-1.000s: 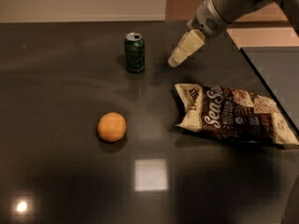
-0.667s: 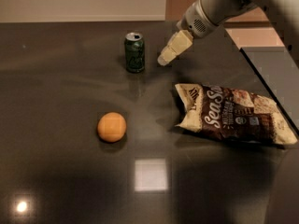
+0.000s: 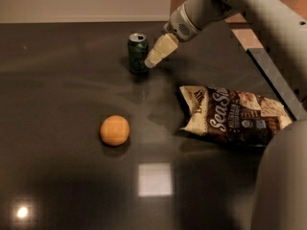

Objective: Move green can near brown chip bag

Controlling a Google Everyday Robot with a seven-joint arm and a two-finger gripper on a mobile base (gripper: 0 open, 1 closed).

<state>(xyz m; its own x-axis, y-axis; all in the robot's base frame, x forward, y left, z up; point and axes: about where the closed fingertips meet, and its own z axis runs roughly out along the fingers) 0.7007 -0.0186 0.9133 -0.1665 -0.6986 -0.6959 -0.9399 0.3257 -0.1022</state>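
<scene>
The green can stands upright on the dark table at the back centre, with a silver top. The brown chip bag lies flat to the right of centre, cream and brown with white script lettering. My gripper reaches in from the upper right; its pale fingertips sit just right of the can, close to or touching its side. The can and the bag lie well apart.
An orange sits on the dark table left of centre, in front of the can. The table's right edge runs diagonally behind the bag. Part of my grey arm fills the lower right corner.
My gripper has moved left and slightly down, from well right of the can to right beside it. The can, bag and orange have not moved.
</scene>
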